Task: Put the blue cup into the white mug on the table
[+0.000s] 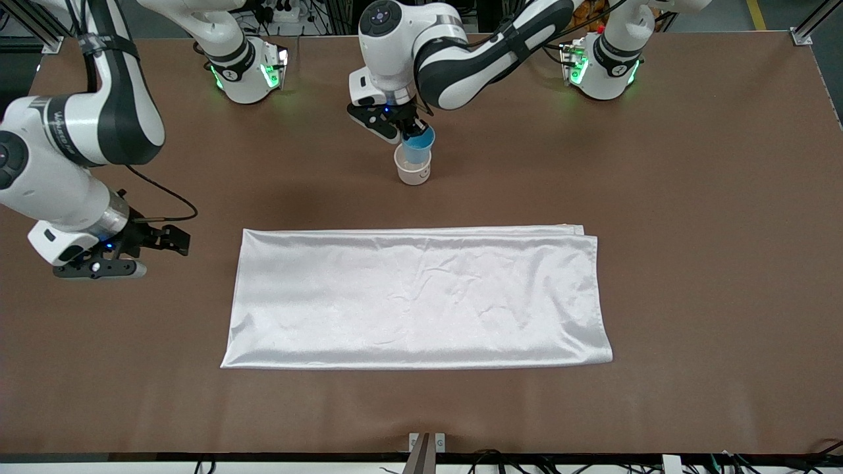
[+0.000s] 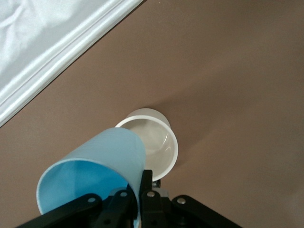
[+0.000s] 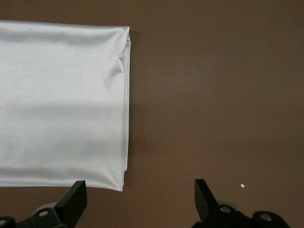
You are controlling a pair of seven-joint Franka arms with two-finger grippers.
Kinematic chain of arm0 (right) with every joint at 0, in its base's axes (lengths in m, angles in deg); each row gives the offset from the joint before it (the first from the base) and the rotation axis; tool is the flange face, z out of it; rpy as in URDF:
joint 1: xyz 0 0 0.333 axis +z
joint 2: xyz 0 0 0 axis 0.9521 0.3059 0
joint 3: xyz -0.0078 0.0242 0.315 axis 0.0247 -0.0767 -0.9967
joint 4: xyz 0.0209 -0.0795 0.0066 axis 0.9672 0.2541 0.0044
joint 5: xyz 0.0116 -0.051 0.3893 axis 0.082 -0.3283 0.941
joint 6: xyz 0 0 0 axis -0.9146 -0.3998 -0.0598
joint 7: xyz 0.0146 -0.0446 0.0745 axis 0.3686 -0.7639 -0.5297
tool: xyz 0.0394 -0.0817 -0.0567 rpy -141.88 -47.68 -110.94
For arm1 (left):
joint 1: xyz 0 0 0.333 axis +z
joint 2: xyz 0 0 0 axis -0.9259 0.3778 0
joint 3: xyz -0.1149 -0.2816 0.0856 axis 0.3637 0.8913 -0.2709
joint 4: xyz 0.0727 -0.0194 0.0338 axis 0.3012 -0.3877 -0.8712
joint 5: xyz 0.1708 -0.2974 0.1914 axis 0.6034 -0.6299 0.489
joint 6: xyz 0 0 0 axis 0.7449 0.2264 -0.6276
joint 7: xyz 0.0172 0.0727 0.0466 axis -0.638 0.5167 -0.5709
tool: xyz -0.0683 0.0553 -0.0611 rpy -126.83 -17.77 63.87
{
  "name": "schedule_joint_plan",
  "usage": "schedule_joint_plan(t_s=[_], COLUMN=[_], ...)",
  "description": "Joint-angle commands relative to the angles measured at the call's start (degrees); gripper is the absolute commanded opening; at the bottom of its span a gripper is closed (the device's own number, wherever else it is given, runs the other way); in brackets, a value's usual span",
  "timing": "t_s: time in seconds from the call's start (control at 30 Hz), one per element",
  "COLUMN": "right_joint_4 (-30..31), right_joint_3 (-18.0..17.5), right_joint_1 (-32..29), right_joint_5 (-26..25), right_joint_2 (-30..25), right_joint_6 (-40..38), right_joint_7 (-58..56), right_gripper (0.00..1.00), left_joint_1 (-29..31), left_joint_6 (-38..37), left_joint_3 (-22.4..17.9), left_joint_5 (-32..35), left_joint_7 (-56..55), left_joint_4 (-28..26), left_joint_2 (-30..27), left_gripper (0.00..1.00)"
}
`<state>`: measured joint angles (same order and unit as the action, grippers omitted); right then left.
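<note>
The white mug (image 1: 413, 171) stands upright on the brown table (image 1: 691, 230), between the robots' bases and the white cloth; in the left wrist view the mug (image 2: 159, 142) shows its beige inside. My left gripper (image 1: 409, 130) is shut on the rim wall of the blue cup (image 1: 419, 145), one finger inside and one outside. The blue cup (image 2: 102, 159) hangs tilted over the mug, its lower end at the mug's mouth. In that view the left gripper (image 2: 141, 184) pinches the cup's rim. My right gripper (image 1: 172, 240) moves open over bare table, holding nothing.
A white wrinkled cloth (image 1: 415, 296) lies flat across the middle of the table, nearer to the front camera than the mug. Its end (image 3: 61, 104) lies close to the right gripper (image 3: 140, 194). The arm bases stand along the table's robot edge.
</note>
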<state>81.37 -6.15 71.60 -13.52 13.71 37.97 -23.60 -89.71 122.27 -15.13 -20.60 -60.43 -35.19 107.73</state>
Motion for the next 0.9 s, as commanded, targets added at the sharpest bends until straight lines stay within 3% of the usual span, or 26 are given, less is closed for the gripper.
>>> schedule_joint_plan(t_s=[0.0, 0.47, 0.87], right_joint_4=[7.69, 5.95, -12.06], right_joint_3=[-0.82, -0.47, -0.74], right_joint_1=[-1.08, -2.14, -2.4], right_joint_5=[-0.4, -0.05, 0.22], right_joint_2=[-7.5, -11.55, -10.41], right_joint_6=[0.08, -1.33, -21.18], right_joint_7=[-0.81, -0.55, -0.81], right_gripper=[1.0, 1.0, 1.0], left_joint_1=[-1.04, -2.0, -2.79], left_joint_6=[-0.28, -0.11, -0.19], left_joint_3=[0.75, 0.75, 0.75], left_joint_5=[4.37, 7.28, 7.36], left_joint_7=[-2.89, -4.83, -4.92], left_joint_4=[1.86, 1.68, 1.51], left_joint_2=[3.38, 5.05, 5.49], left_gripper=[0.0, 0.0, 0.0])
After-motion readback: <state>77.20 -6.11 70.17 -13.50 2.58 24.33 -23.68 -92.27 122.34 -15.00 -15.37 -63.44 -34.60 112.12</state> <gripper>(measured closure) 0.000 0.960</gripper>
